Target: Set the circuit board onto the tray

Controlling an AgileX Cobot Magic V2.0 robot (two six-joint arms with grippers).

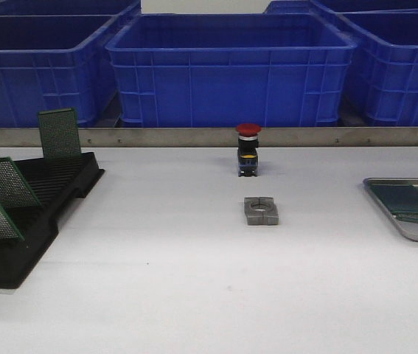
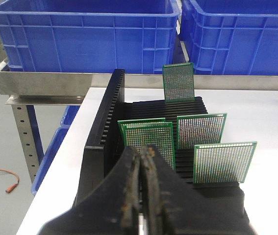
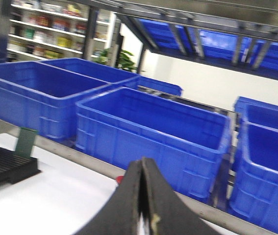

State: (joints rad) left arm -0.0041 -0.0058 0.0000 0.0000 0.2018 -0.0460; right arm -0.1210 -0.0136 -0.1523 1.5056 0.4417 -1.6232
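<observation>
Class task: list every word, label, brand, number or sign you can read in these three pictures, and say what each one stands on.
None can be read.
Red-capped black push button: a small yellow patch, too small to read.
Green perforated circuit boards in the black slotted plastic rack: no legible print.
Big blue plastic bins: no labels visible.
Goods on the background shelves: blurred.

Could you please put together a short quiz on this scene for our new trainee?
1. True or false: the tray already holds green boards.
2. How many boards stand in the black rack in the left wrist view?
3. What sits nearest the table's middle? A) red-capped button B) grey metal block C) blue bin

Key: 1. True. 2. Four. 3. B. Both the left gripper and the right gripper are shut and empty.
</observation>
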